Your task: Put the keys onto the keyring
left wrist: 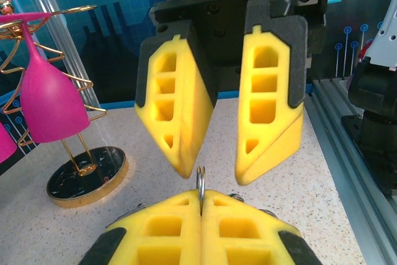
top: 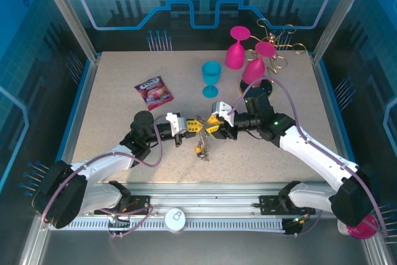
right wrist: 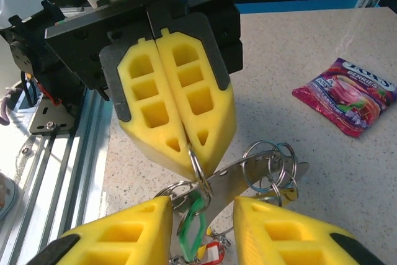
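My left gripper point(top: 196, 126) is shut on the keyring point(left wrist: 200, 181), a thin metal split ring that stands up edge-on from between its yellow pads. In the right wrist view the same ring point(right wrist: 197, 167) hangs from the left gripper point(right wrist: 191, 161). Linked below it are more rings, a flat metal strip point(right wrist: 248, 169), and keys with a green head point(right wrist: 195, 221) and a red head point(right wrist: 214, 256). The key bunch point(top: 201, 149) dangles to the table. My right gripper point(top: 212, 125) faces the left one tip to tip. It stands open point(right wrist: 201, 209), its fingers either side of the bunch without touching it.
A snack packet point(top: 154, 91) lies at the back left. A blue goblet point(top: 211, 79) stands behind the grippers. Pink goblets point(top: 237, 46) hang on a gold wire rack point(top: 279, 38) with a round dark base point(left wrist: 87, 175) at the back right. The metal rail runs along the near edge.
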Robot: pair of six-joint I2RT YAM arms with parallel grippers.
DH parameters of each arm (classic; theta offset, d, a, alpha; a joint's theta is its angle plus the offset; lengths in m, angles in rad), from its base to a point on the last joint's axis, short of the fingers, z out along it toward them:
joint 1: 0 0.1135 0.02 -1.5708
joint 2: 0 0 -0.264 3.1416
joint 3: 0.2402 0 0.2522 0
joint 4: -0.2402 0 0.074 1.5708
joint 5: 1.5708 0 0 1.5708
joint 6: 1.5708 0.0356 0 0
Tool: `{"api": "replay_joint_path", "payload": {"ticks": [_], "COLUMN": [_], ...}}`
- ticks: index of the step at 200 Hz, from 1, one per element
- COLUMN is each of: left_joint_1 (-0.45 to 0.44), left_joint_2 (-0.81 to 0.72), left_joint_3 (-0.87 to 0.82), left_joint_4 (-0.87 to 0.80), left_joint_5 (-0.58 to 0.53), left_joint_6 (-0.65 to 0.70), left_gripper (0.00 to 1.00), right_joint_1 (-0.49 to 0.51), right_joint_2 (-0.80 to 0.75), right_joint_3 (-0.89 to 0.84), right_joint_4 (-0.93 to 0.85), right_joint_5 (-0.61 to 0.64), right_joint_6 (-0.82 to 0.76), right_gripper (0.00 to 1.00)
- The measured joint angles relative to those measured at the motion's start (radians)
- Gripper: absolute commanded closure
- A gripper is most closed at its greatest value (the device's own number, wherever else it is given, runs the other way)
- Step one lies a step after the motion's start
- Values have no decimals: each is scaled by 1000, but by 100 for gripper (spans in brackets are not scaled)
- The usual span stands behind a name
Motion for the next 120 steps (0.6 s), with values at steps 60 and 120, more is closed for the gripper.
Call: {"api": "replay_joint_path", "payload": {"ticks": [60, 120], "left_joint_1": [0, 1], "left_joint_2": [0, -1], "left_joint_3": [0, 6], "left_joint_4": [0, -39], "left_joint_5": [4, -6], "left_joint_6": [0, 27], "left_gripper": [100, 74], "right_joint_1": [10, 12], "right_joint_2": [42, 52], "right_joint_3": [0, 26], "right_joint_4": [50, -9], "right_joint_5": [-36, -27], "right_joint_6": [19, -15], "right_gripper": [92, 100]}}
